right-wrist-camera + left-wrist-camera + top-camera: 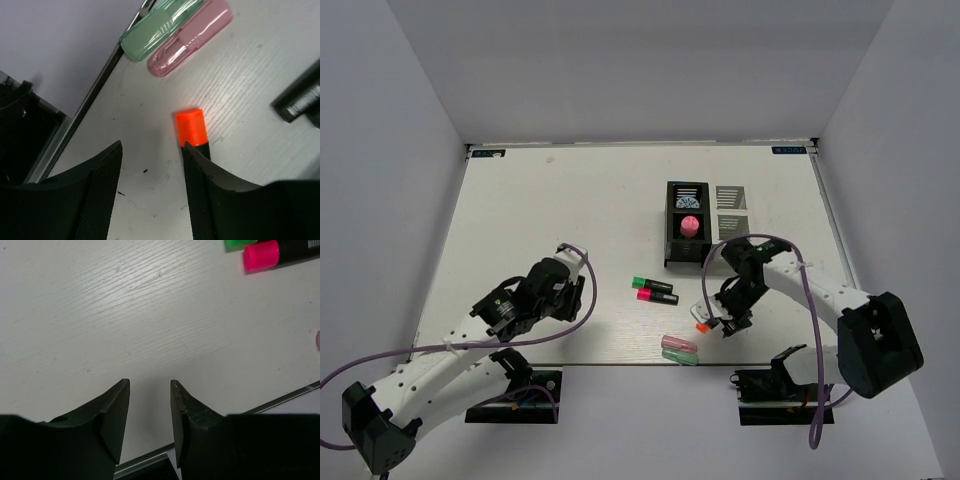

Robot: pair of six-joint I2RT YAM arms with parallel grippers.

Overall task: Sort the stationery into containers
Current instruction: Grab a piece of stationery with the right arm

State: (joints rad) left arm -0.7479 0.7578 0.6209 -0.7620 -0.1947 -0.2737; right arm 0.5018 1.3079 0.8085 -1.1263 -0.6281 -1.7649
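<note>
A black marker with an orange cap (191,126) lies on the table, its body under my right finger (210,175), outside the gap. My right gripper (151,145) is open and empty just above the table; in the top view it (720,320) is beside the orange cap (702,327). A pastel green piece (155,27) and a pink translucent piece (192,35) lie side by side near the front edge. Green-capped (640,283) and pink-capped (645,296) markers lie mid-table. My left gripper (150,382) is open and empty over bare table. The black bin (685,250) and the white bin (732,198) stand behind.
The black bin holds a pink round item (689,225) and a pale patterned one (687,197). The table's front edge rail (95,95) runs close to my right gripper. The pink cap (261,255) and green cap (239,243) show at the top right of the left wrist view.
</note>
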